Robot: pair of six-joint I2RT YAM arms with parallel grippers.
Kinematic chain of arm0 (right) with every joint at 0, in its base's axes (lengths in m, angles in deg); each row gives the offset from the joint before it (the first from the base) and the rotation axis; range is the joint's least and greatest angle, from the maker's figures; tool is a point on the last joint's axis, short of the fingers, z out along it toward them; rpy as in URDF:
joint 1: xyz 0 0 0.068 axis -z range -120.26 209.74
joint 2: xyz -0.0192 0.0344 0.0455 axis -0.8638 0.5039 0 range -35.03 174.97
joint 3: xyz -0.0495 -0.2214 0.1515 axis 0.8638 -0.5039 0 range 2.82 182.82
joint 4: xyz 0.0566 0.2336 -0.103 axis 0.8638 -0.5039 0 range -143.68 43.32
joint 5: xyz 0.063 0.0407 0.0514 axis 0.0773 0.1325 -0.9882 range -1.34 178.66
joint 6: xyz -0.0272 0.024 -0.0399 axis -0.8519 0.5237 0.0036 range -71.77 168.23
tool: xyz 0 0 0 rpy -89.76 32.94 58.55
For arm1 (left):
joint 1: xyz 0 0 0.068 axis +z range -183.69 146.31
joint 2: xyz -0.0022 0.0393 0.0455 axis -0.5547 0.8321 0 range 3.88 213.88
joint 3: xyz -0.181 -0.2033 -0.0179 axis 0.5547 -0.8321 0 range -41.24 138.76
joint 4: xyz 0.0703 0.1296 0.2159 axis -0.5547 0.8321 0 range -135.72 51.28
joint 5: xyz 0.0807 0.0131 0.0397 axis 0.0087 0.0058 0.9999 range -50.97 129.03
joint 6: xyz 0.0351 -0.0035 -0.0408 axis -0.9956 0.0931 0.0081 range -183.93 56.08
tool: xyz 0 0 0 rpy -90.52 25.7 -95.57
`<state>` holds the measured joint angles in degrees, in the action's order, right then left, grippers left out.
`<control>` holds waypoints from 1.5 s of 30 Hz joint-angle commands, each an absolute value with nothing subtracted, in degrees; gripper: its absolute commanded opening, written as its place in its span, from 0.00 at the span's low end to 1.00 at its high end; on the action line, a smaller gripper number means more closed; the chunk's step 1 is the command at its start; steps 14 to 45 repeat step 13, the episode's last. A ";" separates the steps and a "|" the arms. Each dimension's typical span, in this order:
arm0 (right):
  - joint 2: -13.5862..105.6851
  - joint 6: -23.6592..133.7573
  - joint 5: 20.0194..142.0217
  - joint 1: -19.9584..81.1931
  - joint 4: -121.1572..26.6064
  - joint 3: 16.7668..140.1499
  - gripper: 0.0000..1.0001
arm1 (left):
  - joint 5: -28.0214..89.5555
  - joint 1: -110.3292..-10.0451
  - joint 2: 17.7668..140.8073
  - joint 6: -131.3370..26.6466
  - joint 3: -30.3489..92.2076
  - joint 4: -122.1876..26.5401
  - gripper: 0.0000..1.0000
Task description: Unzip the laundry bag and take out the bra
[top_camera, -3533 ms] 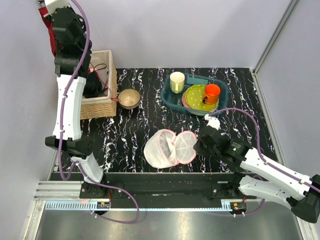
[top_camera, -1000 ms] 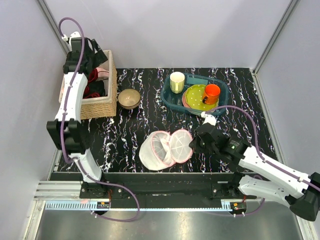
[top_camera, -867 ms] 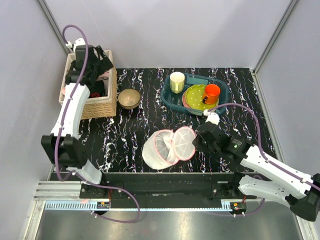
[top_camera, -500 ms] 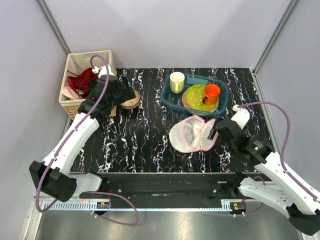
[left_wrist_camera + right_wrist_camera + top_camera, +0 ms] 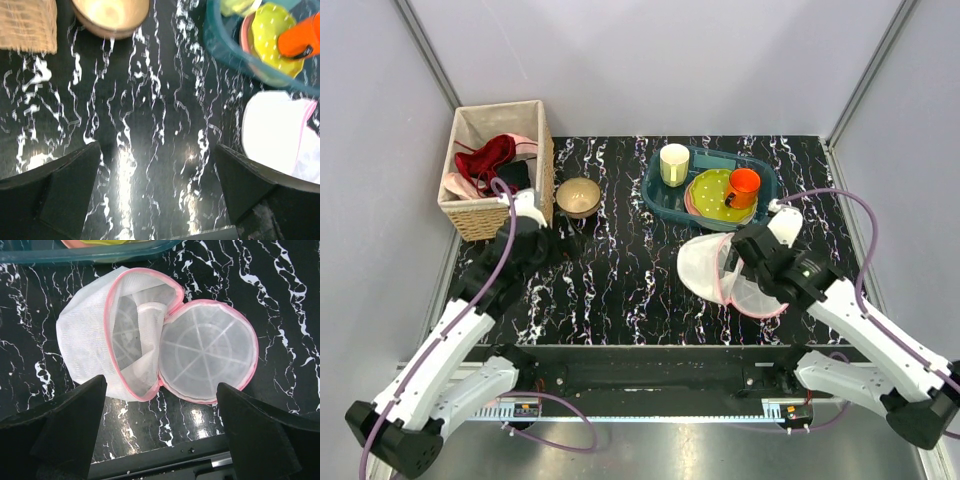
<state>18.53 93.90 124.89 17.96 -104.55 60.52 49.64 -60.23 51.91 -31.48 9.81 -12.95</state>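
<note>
One wide-open laundry bag (image 5: 135, 340)

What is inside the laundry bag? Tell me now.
The laundry bag lies unzipped and flipped open. Inside, only white mesh folds show, no garment. The bottom beneath those folds is hidden.

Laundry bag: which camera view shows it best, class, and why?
Right wrist: the whole laundry bag lies unzipped below, unobstructed. From the top external view the right arm covers part of it; the left wrist catches only a blurred white-and-pink corner.
</note>
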 commanded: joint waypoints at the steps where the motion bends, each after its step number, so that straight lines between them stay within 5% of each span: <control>1: 21.74 92.18 123.82 18.17 -100.12 61.89 1.00 | 45.89 -60.49 45.21 -31.06 4.04 -12.41 0.99; 9: 21.14 93.50 124.43 18.08 -98.19 57.32 1.00 | 41.14 -61.20 37.98 -24.99 -7.22 -12.05 0.99; 45: 19.46 93.76 124.35 18.17 -97.04 55.03 1.00 | 42.72 -61.20 38.68 -24.81 -6.96 -12.06 0.99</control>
